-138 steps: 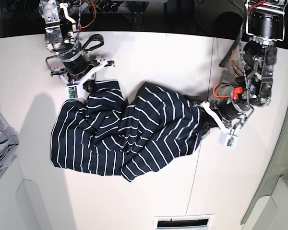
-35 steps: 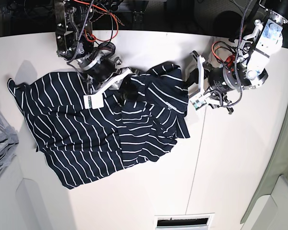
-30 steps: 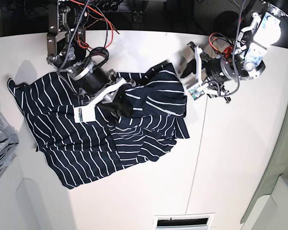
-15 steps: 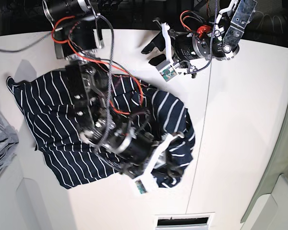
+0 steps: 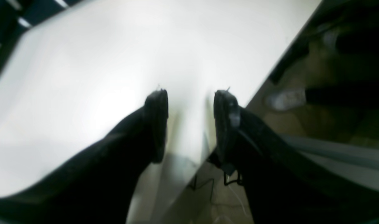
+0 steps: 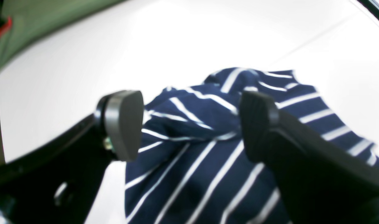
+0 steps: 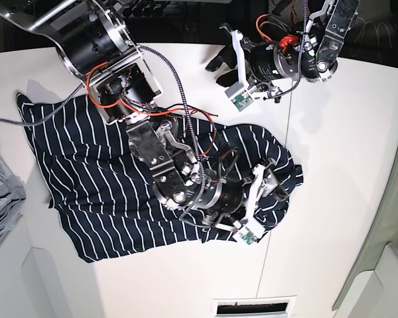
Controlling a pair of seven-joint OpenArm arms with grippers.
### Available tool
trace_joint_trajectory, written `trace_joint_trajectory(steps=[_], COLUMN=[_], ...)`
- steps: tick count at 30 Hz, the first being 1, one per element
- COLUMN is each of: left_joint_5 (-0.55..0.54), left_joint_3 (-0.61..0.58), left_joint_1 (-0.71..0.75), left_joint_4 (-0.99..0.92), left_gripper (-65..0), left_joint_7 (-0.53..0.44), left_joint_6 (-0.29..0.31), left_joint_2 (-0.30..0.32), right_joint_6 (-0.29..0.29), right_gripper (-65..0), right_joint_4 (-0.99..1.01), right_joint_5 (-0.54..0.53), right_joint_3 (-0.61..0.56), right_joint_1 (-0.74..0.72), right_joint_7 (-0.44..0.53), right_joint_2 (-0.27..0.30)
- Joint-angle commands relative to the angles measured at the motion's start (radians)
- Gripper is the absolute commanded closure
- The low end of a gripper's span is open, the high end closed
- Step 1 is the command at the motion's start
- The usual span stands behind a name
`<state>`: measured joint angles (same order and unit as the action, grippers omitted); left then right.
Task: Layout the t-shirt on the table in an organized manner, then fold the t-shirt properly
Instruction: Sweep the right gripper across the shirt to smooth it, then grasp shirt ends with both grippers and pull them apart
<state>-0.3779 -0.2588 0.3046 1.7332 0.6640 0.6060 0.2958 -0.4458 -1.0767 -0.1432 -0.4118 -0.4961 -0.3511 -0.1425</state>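
The white table (image 7: pixel 345 132) filled nearly the whole base view, with a dark gap behind its far edge and a thin seam running down its right half. Across the left and middle of it lay the t-shirt (image 7: pixel 86 179), dark navy with thin white stripes: its left part was spread fairly flat, while its right part was heaped in a rumpled mound just left of the seam. At the left edge a plain grey cloth (image 7: pixel 1 199) sat apart from the shirt.

The right arm reached from the far left, over the shirt, to that mound. Its right gripper (image 6: pixel 189 124) hung just above the bunched fabric with its jaws spread wide; striped cloth showed between them, but nothing was pinched. The left gripper (image 5: pixel 189 121) was up at the far edge of the table, well apart from the shirt, jaws partly open and empty, with only bare tabletop and the table's edge beneath.

The layout looked only half done. To finish spreading well, the heaped right side probably wanted one single layer taken at an outer edge, a hem or a sleeve rather than the middle of the pile, and drawn rightward low over the table. The left arm could pin or pull an opposite edge so the flat part did not drag along.
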Motion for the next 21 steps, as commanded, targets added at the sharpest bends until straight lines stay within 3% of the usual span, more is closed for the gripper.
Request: trace_joint_trajectory(steps=[1,8,13,16,18,21], left_joint_5=[-0.015,-0.061,-0.13,-0.149,-0.15,-0.149], left_joint_3=[0.016,0.186,0.322,0.352,0.352,0.351], left_joint_1=[-0.005,-0.005,-0.006,-0.013,-0.032,-0.063], left_joint_4=[0.028,0.052,0.051,0.05,0.035,-0.019], left_gripper=[-25.1,-25.1,-25.5,-33.3,-38.7,-39.6], left_joint_7=[-0.021,-0.02,-0.045,-0.057,-0.06,-0.094], left_joint_6=[-0.016,-0.045,-0.045,-0.046,-0.077,-0.124], left_joint_2=[0.003,0.005,0.006,0.006,0.006,0.006], right_joint_6=[0.001,-0.011,-0.008,-0.003,-0.004,-0.004], right_gripper=[-45.5,-45.5,-45.5,-45.5,-45.5,-45.5], right_joint_4=[-0.062,-0.403,-0.479,-0.478,-0.478,-0.477], right_joint_5=[-0.015,-0.174,-0.202,-0.242,-0.28,-0.334], right_joint_3=[0.052,0.428,0.647,0.777,0.868,0.986], right_joint_1=[-0.005,0.208,0.336,0.41,0.449,0.496], right_joint_7=[-0.01,-0.184,-0.214,-0.214,-0.214,-0.216], right_joint_2=[-0.006,0.076,0.171,0.241,0.278,0.323])
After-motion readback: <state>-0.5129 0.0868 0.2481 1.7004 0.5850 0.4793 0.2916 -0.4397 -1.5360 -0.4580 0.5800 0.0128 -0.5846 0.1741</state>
